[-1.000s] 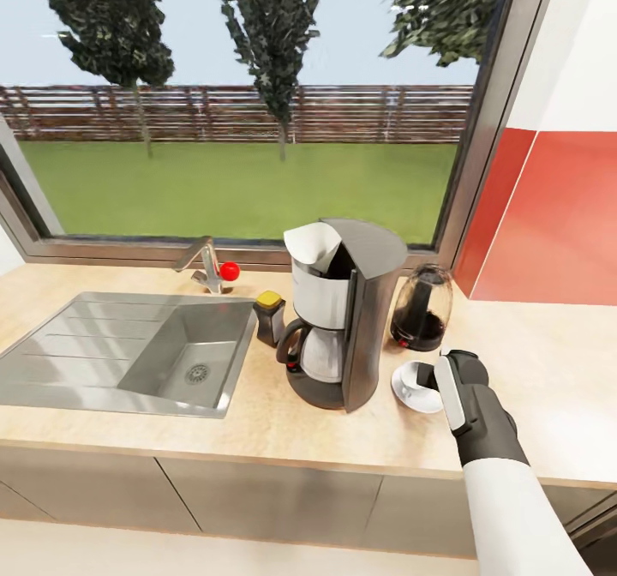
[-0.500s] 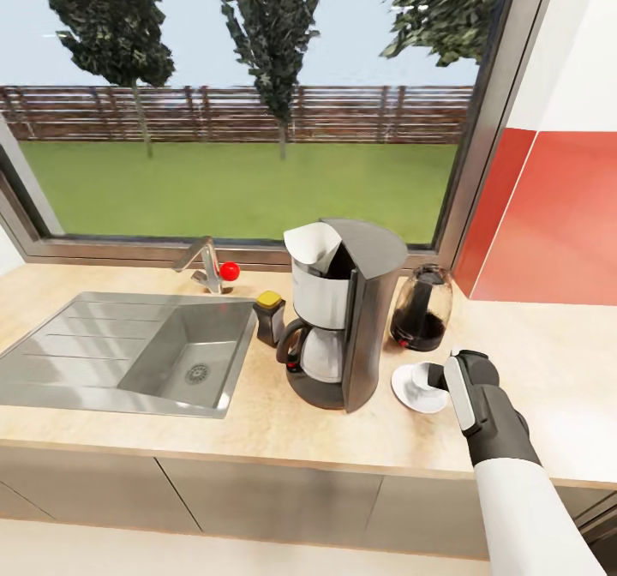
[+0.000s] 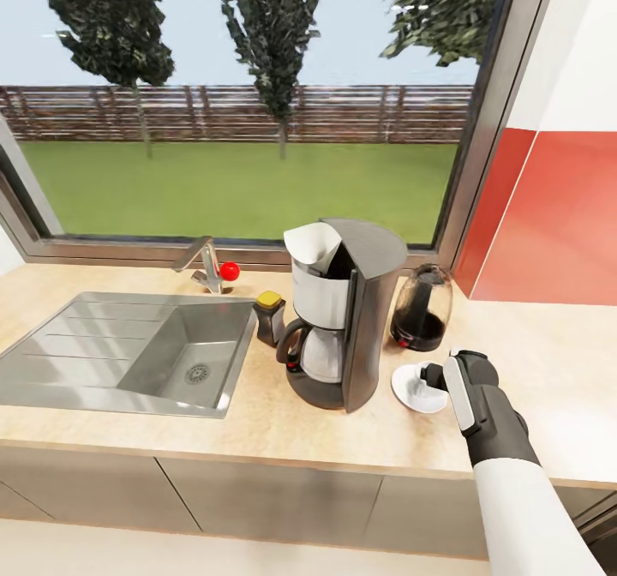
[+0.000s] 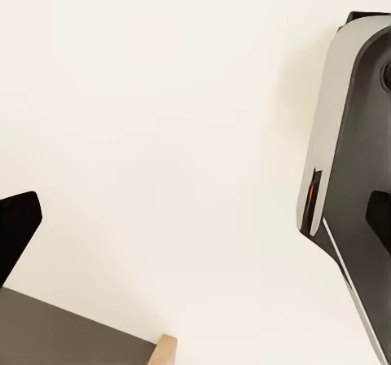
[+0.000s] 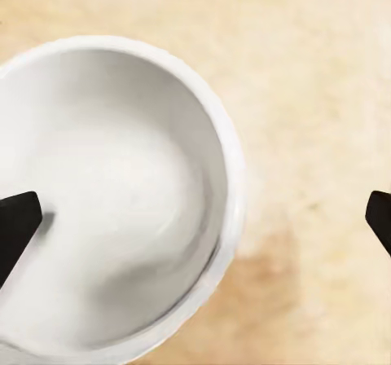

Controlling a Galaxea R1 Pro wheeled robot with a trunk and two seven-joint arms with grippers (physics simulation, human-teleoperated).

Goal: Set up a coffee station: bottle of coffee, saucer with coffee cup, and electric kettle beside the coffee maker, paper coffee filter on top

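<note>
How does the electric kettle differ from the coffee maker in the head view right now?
The electric kettle is much shorter than the coffee maker. The kettle's body is clear rounded glass; the coffee maker has a curved dark grey back and a silver-white housing. A white paper coffee filter sits atop the coffee maker; the kettle carries nothing. Both stand upright on the kitchen countertop.

The worktop (image 3: 557,362) is pale beige with fine speckles. The coffee maker (image 3: 343,327) is black and dark grey with a silver-white housing; the paper filter (image 3: 310,246) on it is white. The bottle (image 3: 269,317) is dark with a yellow cap. Saucer (image 3: 410,394) and cup (image 3: 422,376) are white. The sink (image 3: 94,345) is steel grey.
</note>
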